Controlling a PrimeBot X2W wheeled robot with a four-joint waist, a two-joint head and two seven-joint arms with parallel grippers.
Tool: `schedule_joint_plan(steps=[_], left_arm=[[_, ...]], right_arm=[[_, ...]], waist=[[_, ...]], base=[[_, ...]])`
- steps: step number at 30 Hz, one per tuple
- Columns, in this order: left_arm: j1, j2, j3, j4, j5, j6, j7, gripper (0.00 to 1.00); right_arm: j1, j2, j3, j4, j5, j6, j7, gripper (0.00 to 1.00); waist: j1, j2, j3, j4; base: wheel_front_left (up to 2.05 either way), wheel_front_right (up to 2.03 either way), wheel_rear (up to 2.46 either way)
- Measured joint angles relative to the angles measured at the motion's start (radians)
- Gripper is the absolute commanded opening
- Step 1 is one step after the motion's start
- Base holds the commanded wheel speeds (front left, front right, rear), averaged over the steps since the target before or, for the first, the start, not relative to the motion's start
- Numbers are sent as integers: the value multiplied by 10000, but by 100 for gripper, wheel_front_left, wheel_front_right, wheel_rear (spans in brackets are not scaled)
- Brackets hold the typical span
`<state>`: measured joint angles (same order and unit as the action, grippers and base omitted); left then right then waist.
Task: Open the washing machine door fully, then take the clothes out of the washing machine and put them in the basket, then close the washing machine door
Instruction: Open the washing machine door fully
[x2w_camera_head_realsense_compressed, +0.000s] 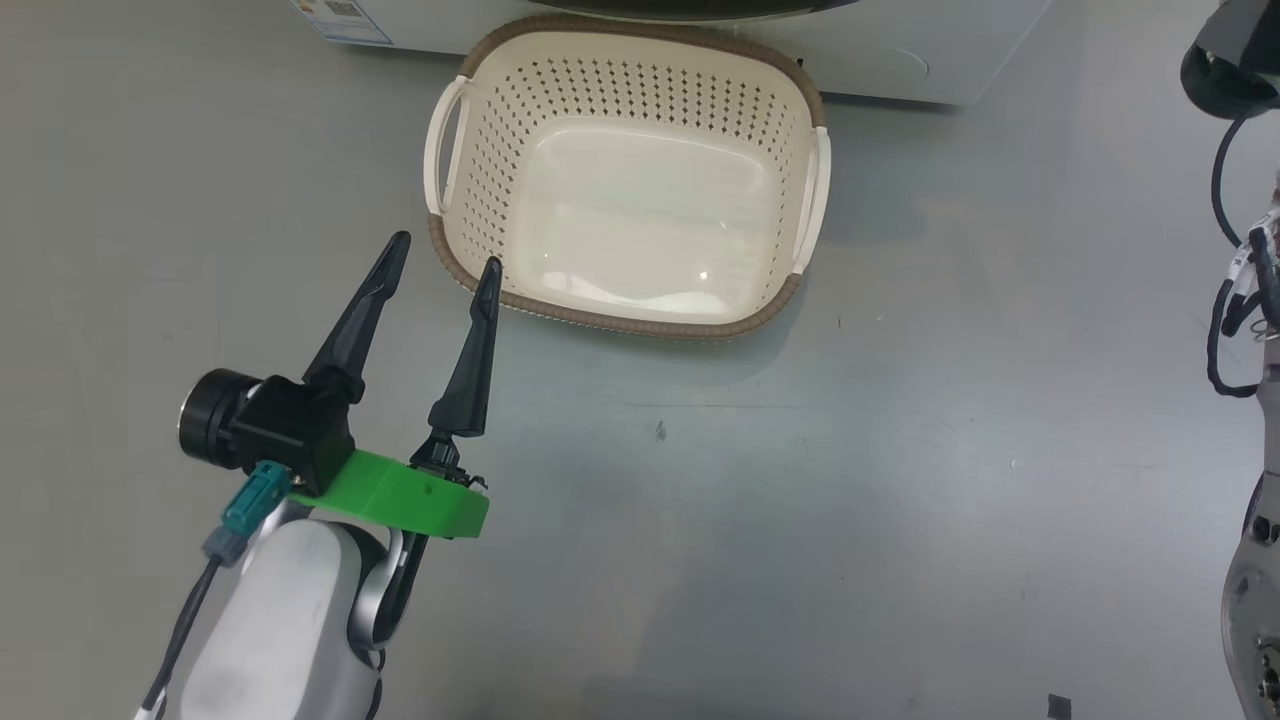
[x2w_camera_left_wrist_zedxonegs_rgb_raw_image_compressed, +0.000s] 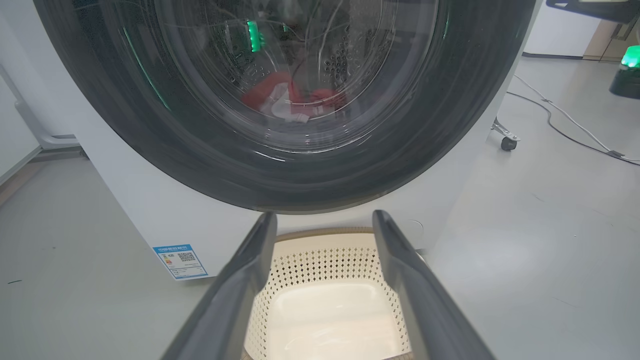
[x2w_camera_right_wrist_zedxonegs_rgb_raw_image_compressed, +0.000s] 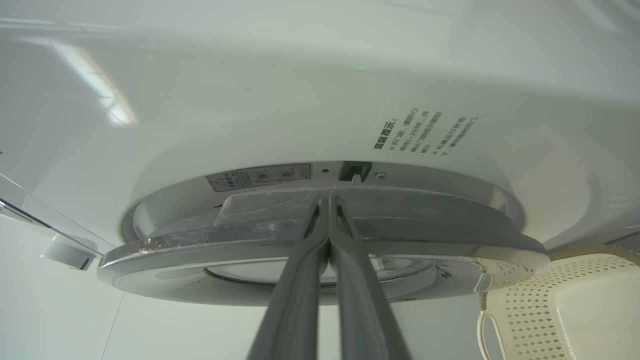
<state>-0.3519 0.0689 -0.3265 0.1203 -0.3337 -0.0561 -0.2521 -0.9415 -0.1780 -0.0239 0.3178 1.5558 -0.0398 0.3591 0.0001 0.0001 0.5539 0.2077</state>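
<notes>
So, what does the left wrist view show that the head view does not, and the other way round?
The left wrist view adds the washing machine door, the red clothes behind its glass, and a cable on the floor. The head view adds the green mount under the left gripper and the right arm's cables. Both share the empty basket before the washing machine, the blue label, and the left gripper's open fingers.
</notes>
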Motion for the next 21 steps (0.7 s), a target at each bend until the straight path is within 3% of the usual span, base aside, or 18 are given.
schedule_joint_plan(steps=[21], left_arm=[[-361,-194,-50,259,88,-194,-2,100]], right_arm=[[-1874,-420,192,1151,8,-345,853,0]], waist=[[0,0,423,623]], base=[[0,0,0]])
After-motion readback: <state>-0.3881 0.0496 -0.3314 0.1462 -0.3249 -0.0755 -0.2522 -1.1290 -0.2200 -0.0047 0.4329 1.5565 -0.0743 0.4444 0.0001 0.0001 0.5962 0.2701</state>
